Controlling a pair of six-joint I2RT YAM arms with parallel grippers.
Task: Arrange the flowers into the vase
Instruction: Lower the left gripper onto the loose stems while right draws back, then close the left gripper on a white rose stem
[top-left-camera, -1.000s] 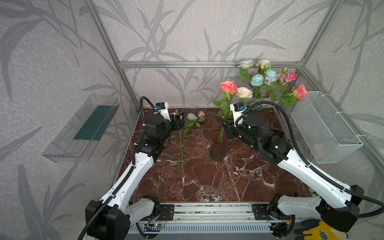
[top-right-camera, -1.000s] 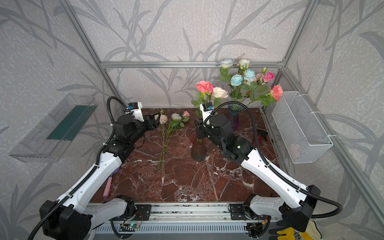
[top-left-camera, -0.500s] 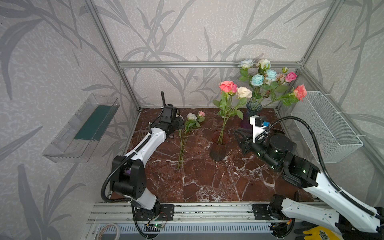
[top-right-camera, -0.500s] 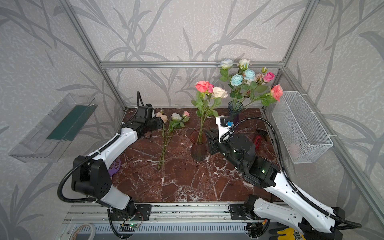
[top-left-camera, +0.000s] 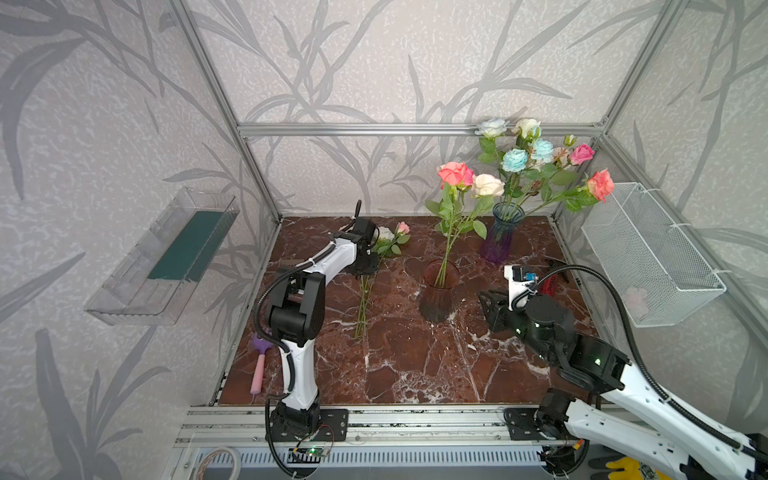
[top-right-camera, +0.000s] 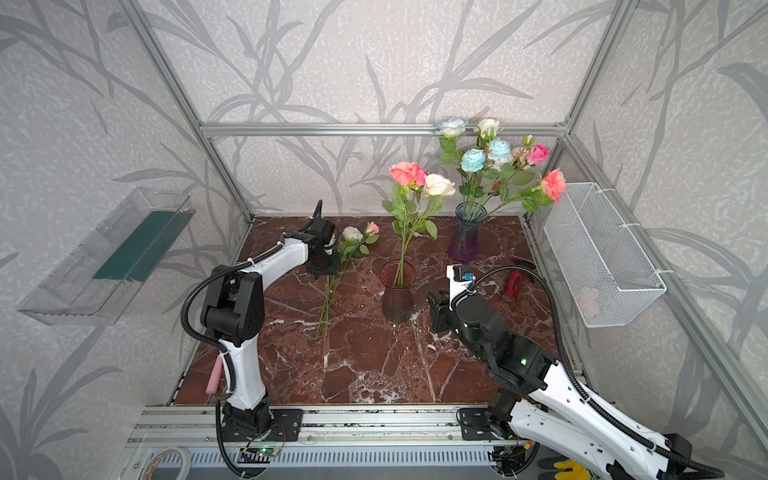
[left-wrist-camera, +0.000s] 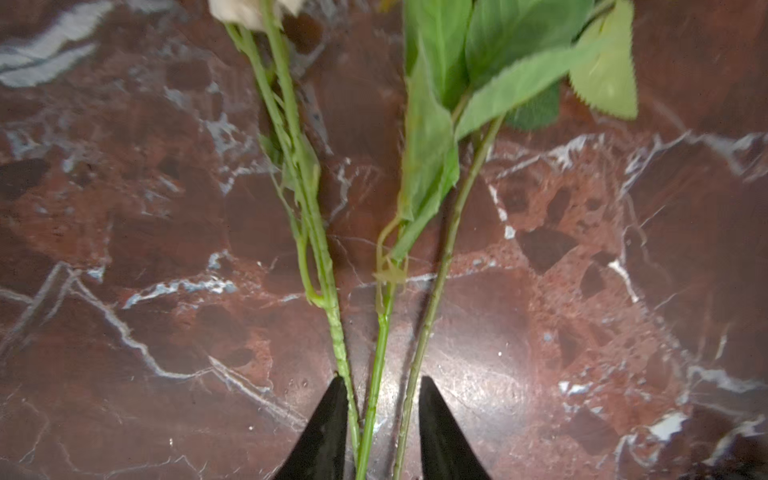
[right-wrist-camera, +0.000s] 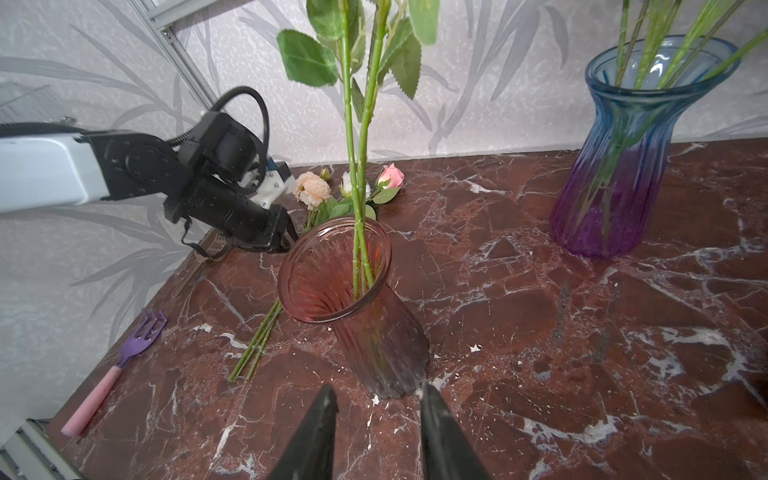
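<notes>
moved: your right pincer has backed off the pink vase toward the front right since a second ago; your left arm has folded its elbow up and brought the left pincer down over the loose flowers.
left pincer: parted, low over the tabletop, straddling three green stems. One finger touches the outer stem and a sliver of gap shows at the other. Not clenched, as far as you can see.
right pincer: parted, nothing between the fingers, high over the tabletop beside the pink vase, not touching it.
loose flowers: three, flat on the tabletop left of the pink vase, heads toward the back wall: peach head, a white one, pink bud.
pink vase: upright, mid tabletop, two stems in it, topped by the coral rose and cream rose.
blue-purple vase: back right, holds the rest of the bunch.
fork: purple head, pink handle, front left edge.
</notes>
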